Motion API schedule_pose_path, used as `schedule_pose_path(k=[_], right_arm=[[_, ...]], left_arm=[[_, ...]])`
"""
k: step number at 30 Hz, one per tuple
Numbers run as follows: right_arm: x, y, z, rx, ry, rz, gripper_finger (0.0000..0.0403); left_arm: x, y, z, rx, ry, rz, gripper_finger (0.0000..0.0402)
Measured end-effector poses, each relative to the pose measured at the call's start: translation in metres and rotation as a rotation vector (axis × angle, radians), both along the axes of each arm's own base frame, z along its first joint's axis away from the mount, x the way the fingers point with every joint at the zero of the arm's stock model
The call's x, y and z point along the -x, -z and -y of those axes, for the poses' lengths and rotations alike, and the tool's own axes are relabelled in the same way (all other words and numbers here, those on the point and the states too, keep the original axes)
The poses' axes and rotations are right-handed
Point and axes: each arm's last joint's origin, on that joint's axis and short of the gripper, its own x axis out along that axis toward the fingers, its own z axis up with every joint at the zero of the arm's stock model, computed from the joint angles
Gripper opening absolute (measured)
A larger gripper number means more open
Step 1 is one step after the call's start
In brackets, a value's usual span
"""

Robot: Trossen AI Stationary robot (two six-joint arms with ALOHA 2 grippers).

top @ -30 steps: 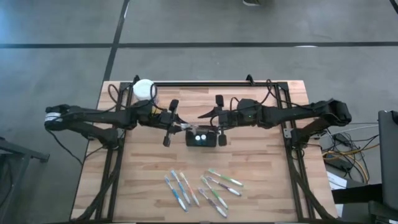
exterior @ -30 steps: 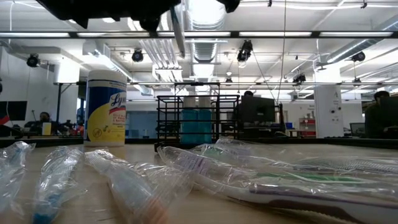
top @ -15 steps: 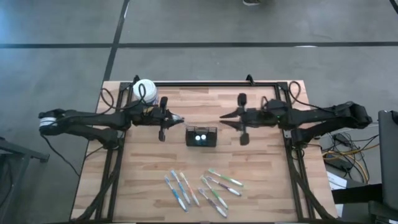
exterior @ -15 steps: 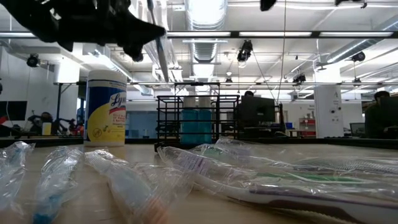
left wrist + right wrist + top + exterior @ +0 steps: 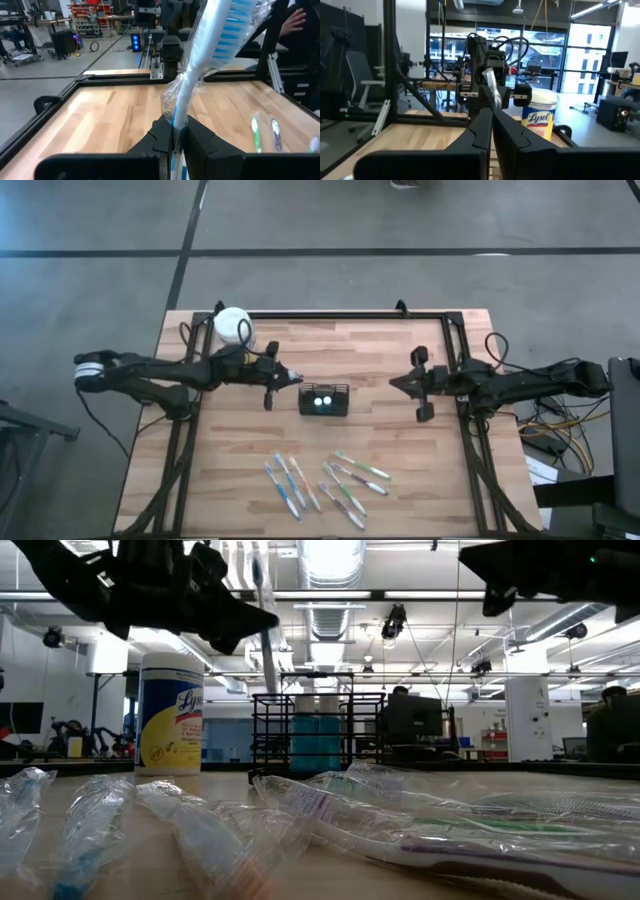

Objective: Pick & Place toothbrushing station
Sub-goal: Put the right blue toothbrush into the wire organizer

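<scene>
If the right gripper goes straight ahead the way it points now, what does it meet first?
Probably the left gripper and the wrapped toothbrush it holds, facing it across the table. The right gripper, shut and empty, is over bare table to the right of the black mesh holder.

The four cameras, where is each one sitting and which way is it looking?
High view: above, facing straight down on the wooden table; both arms show.
Low view: at tabletop height, facing across wrapped toothbrushes toward the small black mesh holder box; arms overhead.
Left wrist view: on the left arm, past its left hand gripping a wrapped blue toothbrush.
Right wrist view: on the right arm, past its shut right hand.
Shared: low and right wrist views show the yellow white-lidded canister.
</scene>
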Motion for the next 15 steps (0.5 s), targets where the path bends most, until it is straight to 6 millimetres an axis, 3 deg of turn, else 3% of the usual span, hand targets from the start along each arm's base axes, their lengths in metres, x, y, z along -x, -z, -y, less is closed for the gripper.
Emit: schedule_pose_path(k=[7, 15], right_arm=[[0.010, 0.017, 0.000, -0.022, -0.004, -0.004, 0.0012], [0.008, 0.019, 0.000, -0.027, -0.003, -0.023, 0.0012]], left_arm=[[-0.015, 0.021, -0.004, 0.007, -0.010, -0.040, 0.0026], [-0.028, 0.048, -0.007, 0.000, -0.025, -0.103, 0.0026]])
